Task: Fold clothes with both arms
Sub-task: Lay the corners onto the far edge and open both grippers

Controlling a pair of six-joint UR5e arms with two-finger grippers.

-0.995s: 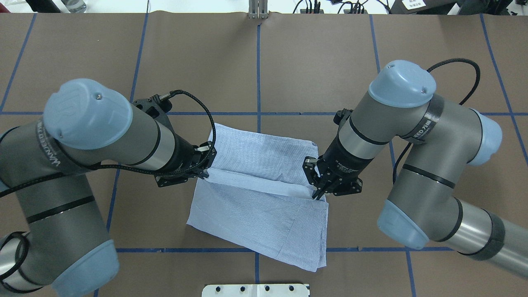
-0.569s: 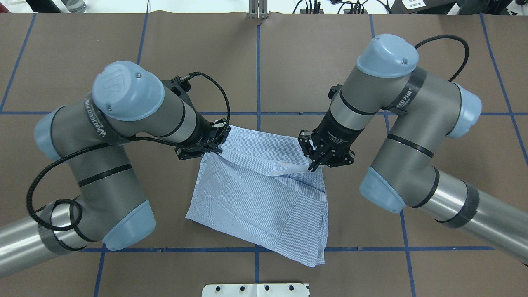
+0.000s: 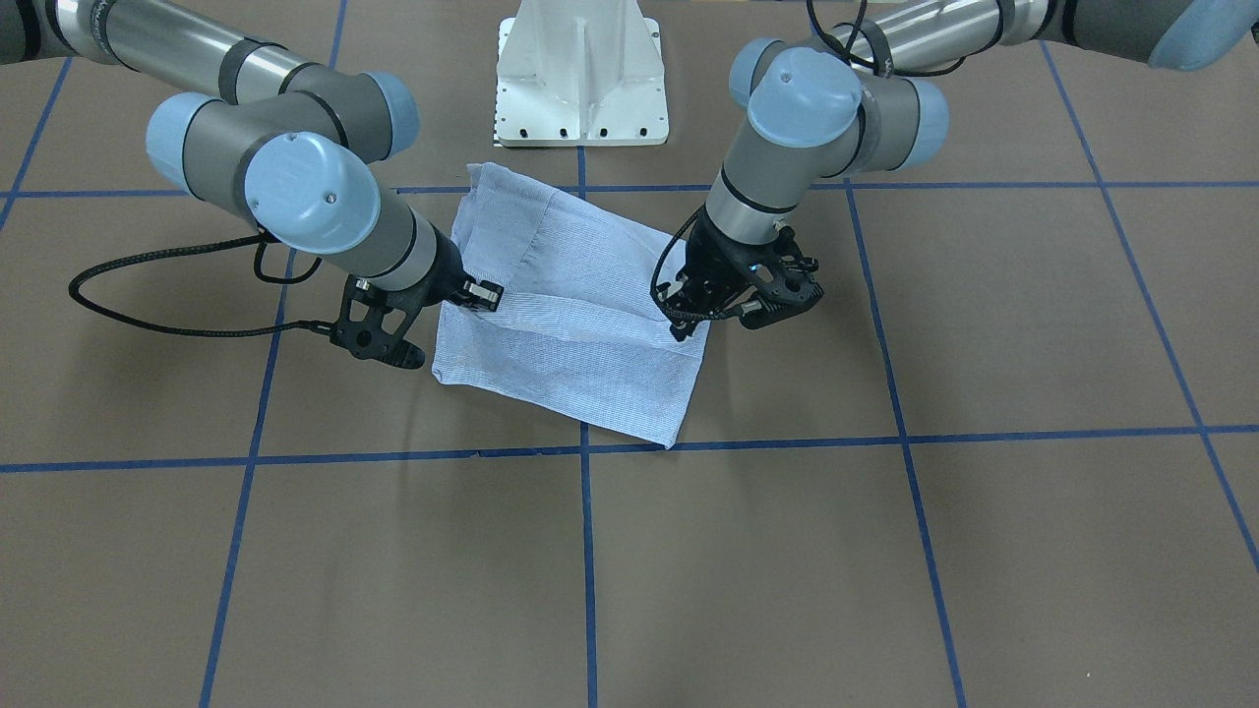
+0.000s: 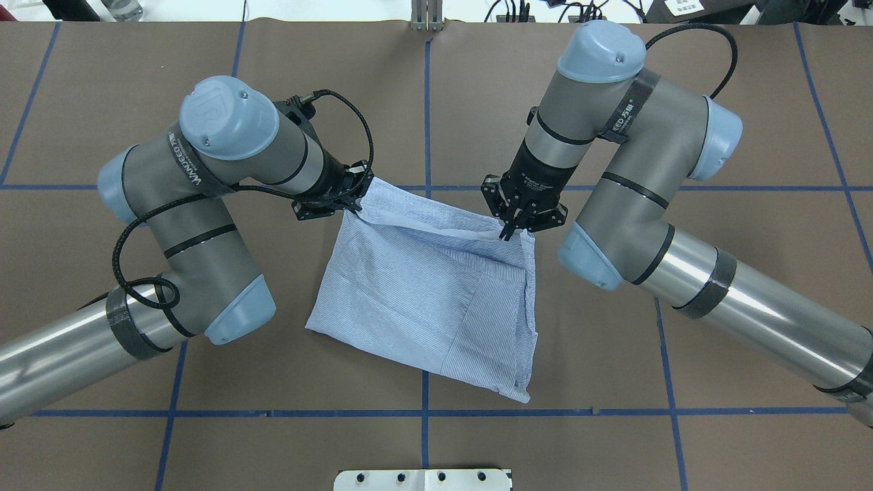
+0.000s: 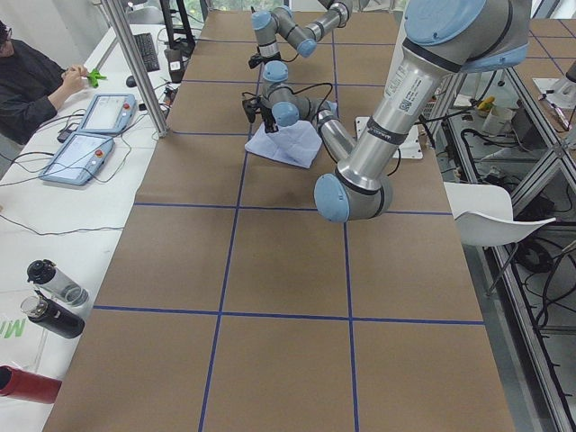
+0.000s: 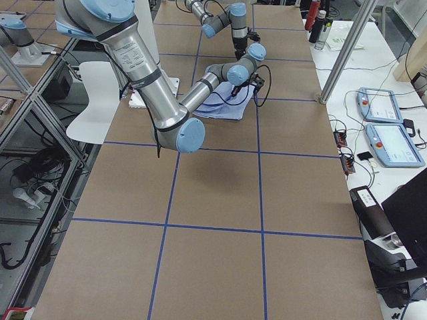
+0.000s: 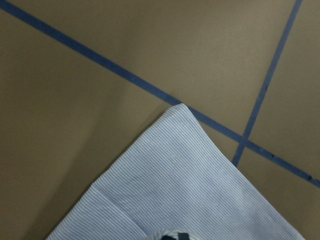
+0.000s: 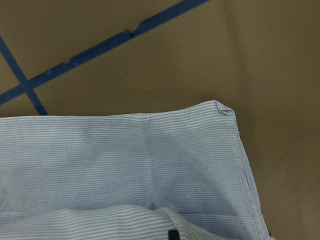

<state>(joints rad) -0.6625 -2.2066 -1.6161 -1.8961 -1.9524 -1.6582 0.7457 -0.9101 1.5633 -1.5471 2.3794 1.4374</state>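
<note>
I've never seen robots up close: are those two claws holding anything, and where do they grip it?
Both pinch the striped shirt: left gripper short of its far left corner, right gripper short of its far right corner.

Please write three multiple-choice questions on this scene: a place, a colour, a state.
1. Seen from the white base, which edge of the shirt do the left gripper and right gripper hold? A nearest; B farthest; C neither.
2. The tape lines are: A red; B yellow; C blue.
3. Both grippers are: A shut on the shirt; B open; C away from the shirt.
Answers: C, they pinch it short of its far edge; C, the grid is blue; A, cloth sits between both pairs of fingertips.
</note>
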